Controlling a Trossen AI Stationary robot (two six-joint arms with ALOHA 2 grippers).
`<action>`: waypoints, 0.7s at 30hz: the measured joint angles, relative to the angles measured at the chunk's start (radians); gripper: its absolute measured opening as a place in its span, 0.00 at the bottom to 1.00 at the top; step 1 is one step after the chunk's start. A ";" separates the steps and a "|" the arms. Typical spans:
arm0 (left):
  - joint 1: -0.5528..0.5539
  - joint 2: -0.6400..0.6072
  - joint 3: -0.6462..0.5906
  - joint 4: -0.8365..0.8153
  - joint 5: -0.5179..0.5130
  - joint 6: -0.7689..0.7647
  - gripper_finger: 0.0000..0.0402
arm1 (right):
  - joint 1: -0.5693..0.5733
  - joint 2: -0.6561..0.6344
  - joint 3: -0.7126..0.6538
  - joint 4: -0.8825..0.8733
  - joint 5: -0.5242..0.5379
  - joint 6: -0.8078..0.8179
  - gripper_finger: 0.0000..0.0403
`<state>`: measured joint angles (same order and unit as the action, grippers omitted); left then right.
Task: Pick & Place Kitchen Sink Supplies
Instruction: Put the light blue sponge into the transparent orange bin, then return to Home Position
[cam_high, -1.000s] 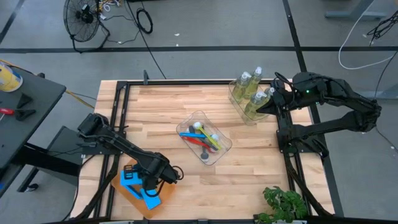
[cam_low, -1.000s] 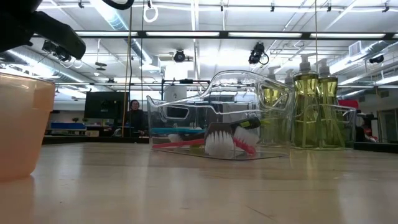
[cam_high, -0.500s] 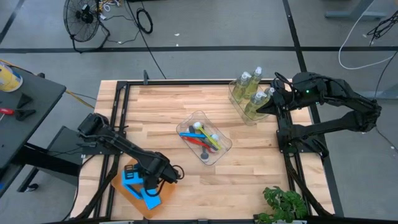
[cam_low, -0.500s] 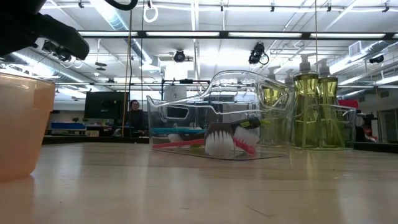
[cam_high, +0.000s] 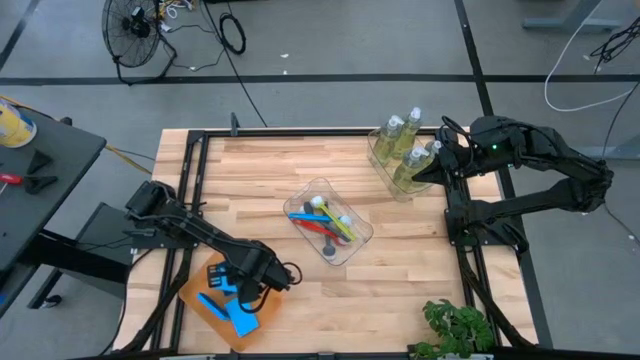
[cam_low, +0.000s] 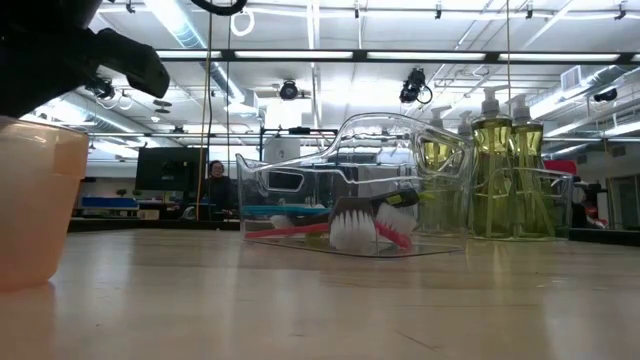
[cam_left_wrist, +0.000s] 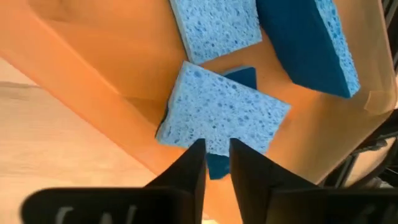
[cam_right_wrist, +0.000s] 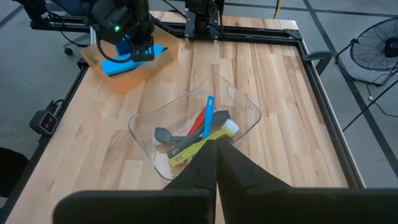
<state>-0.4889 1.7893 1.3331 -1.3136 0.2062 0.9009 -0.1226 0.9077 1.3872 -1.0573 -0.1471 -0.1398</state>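
My left gripper (cam_left_wrist: 216, 152) points down into the flat orange tray (cam_high: 195, 300) at the table's near left, fingers a narrow gap apart. At least four blue sponges lie in the tray. The nearest sponge (cam_left_wrist: 224, 112) rests tilted, pale face up, on a darker one, its near edge at my fingertips. Two other sponges (cam_left_wrist: 217, 25) (cam_left_wrist: 311, 37) lie beyond it. Several brushes lie in a clear tub (cam_high: 328, 222) mid-table. Soap bottles (cam_high: 405, 150) stand in a tub at the far right. My right gripper (cam_right_wrist: 214, 149) is shut and empty, held high beside them. My left gripper comes at the nearest sponge from above, pointing steeply down. Its fingertips (cam_left_wrist: 199, 149) stand at the middle of the sponge's near edge. Whether they touch it I cannot tell. The sponge lies in the tray, not lifted.
The orange tray's wall (cam_low: 30, 200) fills the low view's left. A green plant (cam_high: 460, 328) sits at the near right edge. Black frame rails (cam_high: 190, 180) run along the table's sides. Bare wood lies between the tray and the brush tub.
My left gripper has tipped a little over the tray and shifted slightly toward the table's right, so more of the sponges shows beneath it in the high view. The right arm has kept still.
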 joint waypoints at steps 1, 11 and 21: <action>0.000 0.000 0.000 0.007 0.000 0.000 0.20 | 0.000 0.000 0.000 0.000 0.000 0.000 0.02; 0.000 0.000 0.000 0.021 -0.007 -0.248 0.36 | 0.000 0.000 0.000 0.000 0.000 -0.028 0.02; 0.003 0.001 0.001 -0.065 -0.006 -0.315 0.13 | 0.000 0.002 0.000 0.001 0.121 -0.036 0.02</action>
<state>-0.4863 1.7904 1.3342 -1.3787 0.1997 0.5862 -0.1226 0.9100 1.3872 -1.0561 -0.0264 -0.1760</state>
